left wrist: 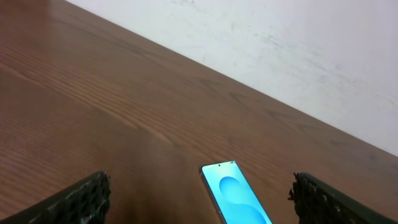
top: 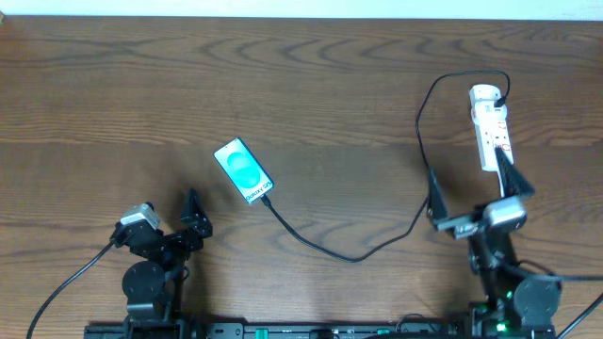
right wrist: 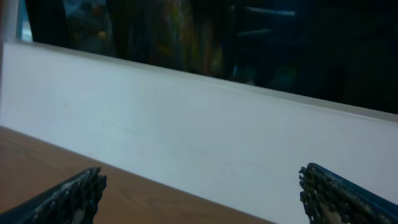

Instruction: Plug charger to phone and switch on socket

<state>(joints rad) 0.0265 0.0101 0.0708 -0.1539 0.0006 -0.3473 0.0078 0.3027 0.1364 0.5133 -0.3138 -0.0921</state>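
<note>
We note left fingers (left wrist: pixel 81 199) and right fingers (right wrist: pixel 68 196) released and empty, phone (top: pixel 243 170) centre-left with charger (top: pixel 320 247) apparently at its port, socket (top: pixel 490 127) far right; a skewed press there risks dragging the charger free.

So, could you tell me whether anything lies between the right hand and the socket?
Nothing visible does. The right hand is open high above the table; the charger cable passes off to one side.
</note>
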